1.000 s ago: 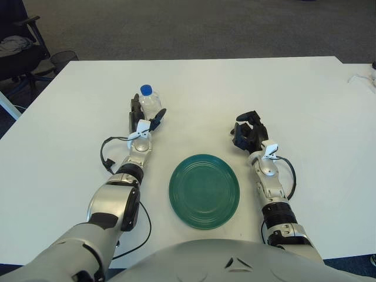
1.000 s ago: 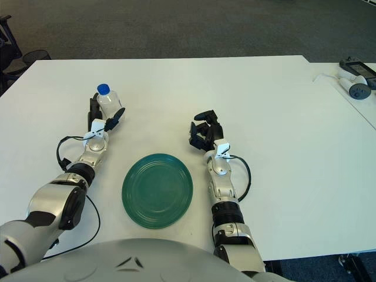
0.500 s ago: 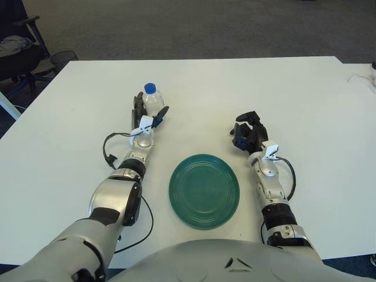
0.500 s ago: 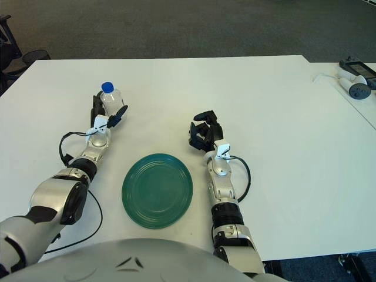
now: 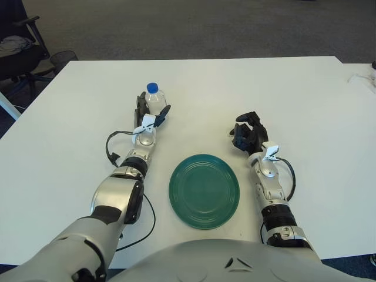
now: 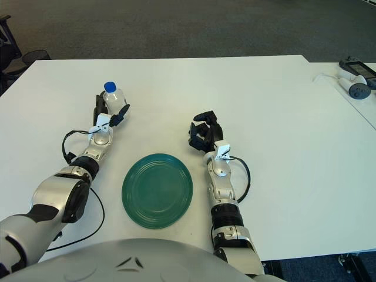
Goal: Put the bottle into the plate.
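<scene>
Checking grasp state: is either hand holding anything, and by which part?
The left hand is open beside the bottle, not gripping it. The right hand holds nothing.

Over the interval, I extended my left hand [image 5: 148,113] farther across the table, away from my body, with its fingers open beside the bottle [image 5: 154,101]. The bottle shifted only slightly, staying about as far from the plate [image 5: 204,190].

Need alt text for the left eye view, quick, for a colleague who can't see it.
The robot's left hand is open beside an upright blue-capped bottle on a white table. An empty green plate lies nearer the robot, and the right hand rests curled beside it.
</scene>
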{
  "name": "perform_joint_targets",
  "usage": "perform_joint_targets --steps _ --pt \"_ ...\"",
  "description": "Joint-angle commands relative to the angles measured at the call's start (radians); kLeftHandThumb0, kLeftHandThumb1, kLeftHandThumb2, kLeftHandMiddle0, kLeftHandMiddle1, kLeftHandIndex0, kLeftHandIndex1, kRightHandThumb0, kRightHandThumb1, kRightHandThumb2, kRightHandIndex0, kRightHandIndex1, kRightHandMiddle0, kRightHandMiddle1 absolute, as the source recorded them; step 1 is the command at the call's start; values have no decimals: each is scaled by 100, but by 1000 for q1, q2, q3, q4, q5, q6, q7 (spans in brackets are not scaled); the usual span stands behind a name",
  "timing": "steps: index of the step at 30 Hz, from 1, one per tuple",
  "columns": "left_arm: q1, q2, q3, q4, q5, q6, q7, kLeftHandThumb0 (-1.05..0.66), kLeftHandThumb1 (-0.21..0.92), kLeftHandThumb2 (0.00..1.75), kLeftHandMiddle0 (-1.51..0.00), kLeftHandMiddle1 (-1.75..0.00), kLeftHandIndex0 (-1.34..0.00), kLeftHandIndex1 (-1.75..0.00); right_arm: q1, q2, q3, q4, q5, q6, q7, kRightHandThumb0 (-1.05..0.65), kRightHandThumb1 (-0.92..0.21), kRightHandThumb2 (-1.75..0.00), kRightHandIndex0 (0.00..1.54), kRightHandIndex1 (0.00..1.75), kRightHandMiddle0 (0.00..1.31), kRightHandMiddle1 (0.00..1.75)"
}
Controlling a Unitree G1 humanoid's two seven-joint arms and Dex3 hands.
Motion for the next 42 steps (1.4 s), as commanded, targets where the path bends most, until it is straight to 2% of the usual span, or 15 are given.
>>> perform_joint_targets --steps 1,3,7,10,12,13,14,16,17,18,19,22,26,34,42 --pt "-35 0 -7 7 11 13 10 -105 92 25 0 -53 0 -54 34 4 -2 27 11 47 2 -1 -51 -107 48 167 27 174" --pt "-37 0 -10 9 14 12 16 -105 92 26 0 -56 0 -58 33 4 -3 27 11 46 1 -1 -51 -107 48 167 27 174" --pt "-41 0 -15 13 17 7 22 -105 92 23 0 -74 0 -80 33 5 -3 28 10 45 -1 -1 -51 -107 49 166 27 175" --pt "-43 1 -12 17 11 -4 4 -104 92 19 -3 -100 0 -110 33 5 -2 29 10 47 -1 -1 -51 -107 49 166 27 174" --pt "-44 0 -9 19 6 -13 -7 -98 89 20 -13 -121 -2 -139 32 3 -3 30 10 48 0 -1 -51 -107 49 166 27 174" --pt "-42 -1 -7 19 3 -30 -12 -97 87 22 -15 -125 -2 -145 32 2 -3 30 10 50 0 -1 -51 -107 50 166 27 174" --pt "-41 -1 -5 19 1 -42 -16 -87 79 33 -34 -143 -21 -155 31 2 -3 31 9 52 0 -1 -51 -107 50 166 26 174" --pt "-40 -2 -1 21 -1 -69 -17 -76 67 54 -64 -162 -47 -167 31 1 -3 31 8 54 -2 -1 -51 -107 50 167 26 174" --pt "-39 -4 1 22 -2 -81 -13 -74 65 57 -70 -164 -53 -168 31 1 -3 31 8 54 -2 -1 -51 -107 50 167 26 174" --pt "-39 -5 2 22 -3 -89 -10 -69 61 65 -82 -168 -63 -171 31 1 -3 31 7 54 -2 -1 -51 -107 50 167 26 174" --pt "-41 -12 4 19 -6 -99 -1 -67 60 68 -86 -169 -67 -171 31 2 -3 31 6 53 -3 -1 -51 -107 50 167 26 174" --pt "-46 -44 25 -4 -32 -126 19 -51 50 93 -108 -173 -88 -174 31 2 -2 31 2 50 -9 -1 -51 -108 50 167 26 174" --pt "-47 -60 58 -14 -70 -161 1 -39 42 114 -120 -174 -101 -174 28 1 -2 36 2 49 -8 -1 -51 -108 50 167 26 174" --pt "-43 -49 66 -24 -87 -198 -70 -24 30 137 -130 -175 -112 -175 22 -3 -1 52 -1 34 -4 -1 -51 -107 50 166 26 174" --pt "-42 -47 62 -35 -83 -200 -85 -12 24 145 -132 -175 -112 -175 21 0 -2 55 -1 29 -10 -1 -51 -108 50 166 26 174"
